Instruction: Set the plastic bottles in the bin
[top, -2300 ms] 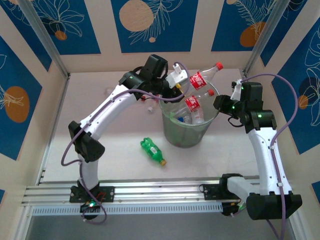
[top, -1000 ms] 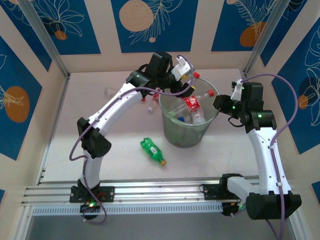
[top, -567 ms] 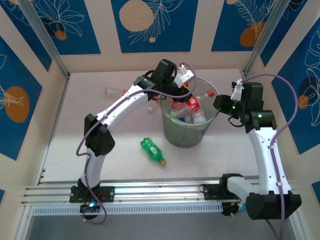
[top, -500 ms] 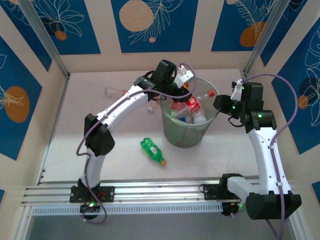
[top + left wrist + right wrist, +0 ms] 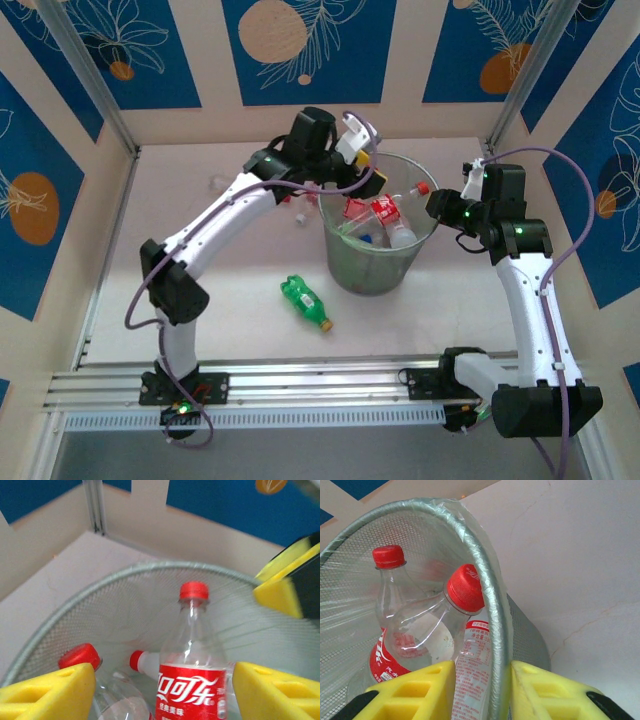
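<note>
the left gripper (image 5: 352, 142) hangs open and empty over the bin (image 5: 372, 268); the right gripper (image 5: 481, 672) pinches its rim; 1 green bottle (image 5: 305, 302) lies outside.

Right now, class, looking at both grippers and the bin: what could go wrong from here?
The right gripper clamps the bin rim; a pull could tip the bin.
The left gripper hangs open over a tall bottle and may knock it.
The green bottle lies on its side and could roll.

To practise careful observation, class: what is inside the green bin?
Clear bottles with red labels lie piled in the bin; a red-capped bottle stands neck-up. The bin's floor and anything beneath them are covered from sight.
</note>
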`<state>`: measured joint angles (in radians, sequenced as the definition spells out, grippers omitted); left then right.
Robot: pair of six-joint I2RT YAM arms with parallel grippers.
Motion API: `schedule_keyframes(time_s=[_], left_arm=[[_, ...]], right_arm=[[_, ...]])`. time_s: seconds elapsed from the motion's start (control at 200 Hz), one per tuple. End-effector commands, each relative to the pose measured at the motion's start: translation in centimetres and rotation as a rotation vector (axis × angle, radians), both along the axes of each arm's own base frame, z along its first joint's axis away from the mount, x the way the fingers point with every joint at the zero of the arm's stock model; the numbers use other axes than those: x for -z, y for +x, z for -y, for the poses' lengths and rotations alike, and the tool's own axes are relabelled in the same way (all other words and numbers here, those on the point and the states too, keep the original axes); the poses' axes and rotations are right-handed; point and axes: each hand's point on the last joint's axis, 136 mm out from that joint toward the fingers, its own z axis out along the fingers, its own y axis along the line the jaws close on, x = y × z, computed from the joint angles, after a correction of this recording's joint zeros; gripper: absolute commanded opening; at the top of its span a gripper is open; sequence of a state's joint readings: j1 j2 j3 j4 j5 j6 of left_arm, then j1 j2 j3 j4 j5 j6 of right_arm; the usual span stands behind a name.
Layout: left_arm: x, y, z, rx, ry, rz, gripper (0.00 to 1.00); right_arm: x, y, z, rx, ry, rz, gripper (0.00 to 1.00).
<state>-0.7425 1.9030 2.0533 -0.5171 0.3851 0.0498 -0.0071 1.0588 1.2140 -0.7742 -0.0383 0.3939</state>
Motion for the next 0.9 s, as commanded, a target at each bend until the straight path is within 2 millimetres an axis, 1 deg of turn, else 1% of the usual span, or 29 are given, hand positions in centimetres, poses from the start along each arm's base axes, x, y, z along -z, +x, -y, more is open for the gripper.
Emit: schedule_keyframes(time_s=[0.0, 0.095, 0.225, 0.35, 0.445, 0.52, 0.56, 0.655, 0.71, 0.74, 0.775, 0.835, 0.895], left_arm=[[-4.2, -0.5, -1.9, -0.036, -0.076, 0.054, 0.73], [-4.3, 0.9, -4.1, -0.119, -0.069, 0.057, 0.74], [-2.9, 3.5, -7.7, -0.238, -0.079, -0.021, 0.74], [-0.9, 6.2, -11.9, -0.383, -0.089, -0.083, 0.74], [1.7, 8.4, -14.9, -0.504, -0.062, -0.135, 0.73], [4.1, 9.9, -16.3, -0.567, -0.066, -0.199, 0.72], [5.2, 10.5, -16.5, -0.584, -0.066, -0.225, 0.72], [8.1, 11.7, -15.9, -0.590, -0.046, -0.278, 0.72], [9.5, 12.5, -15.3, -0.581, -0.036, -0.304, 0.74], [10.9, 13.0, -14.9, -0.575, -0.022, -0.329, 0.76], [11.8, 13.5, -14.5, -0.566, -0.013, -0.348, 0.77], [13.7, 14.1, -13.7, -0.551, 0.004, -0.396, 0.78], [15.0, 14.6, -13.0, -0.541, 0.010, -0.427, 0.78]], right_arm=[[0.0, 0.0, -0.4, -0.026, 0.014, 0.005, 0.35], [0.0, 0.0, -0.5, -0.028, 0.017, 0.005, 0.35], [-0.1, 0.0, -0.5, -0.029, 0.012, 0.007, 0.35], [0.0, 0.0, -0.3, -0.026, 0.005, 0.004, 0.35], [0.2, 0.0, -0.3, -0.025, 0.008, 0.000, 0.35], [0.2, 0.0, -0.3, -0.025, 0.010, 0.000, 0.35], [0.3, 0.1, -0.3, -0.024, 0.011, 0.001, 0.35], [0.4, 0.1, -0.3, -0.025, 0.014, -0.002, 0.35], [0.4, 0.1, -0.3, -0.025, 0.014, -0.004, 0.35], [0.4, 0.0, -0.3, -0.025, 0.012, -0.005, 0.35], [0.5, 0.0, -0.3, -0.024, 0.011, -0.007, 0.35], [0.5, 0.0, -0.2, -0.022, 0.007, -0.007, 0.35], [0.5, -0.1, -0.1, -0.019, 0.004, -0.009, 0.35]])
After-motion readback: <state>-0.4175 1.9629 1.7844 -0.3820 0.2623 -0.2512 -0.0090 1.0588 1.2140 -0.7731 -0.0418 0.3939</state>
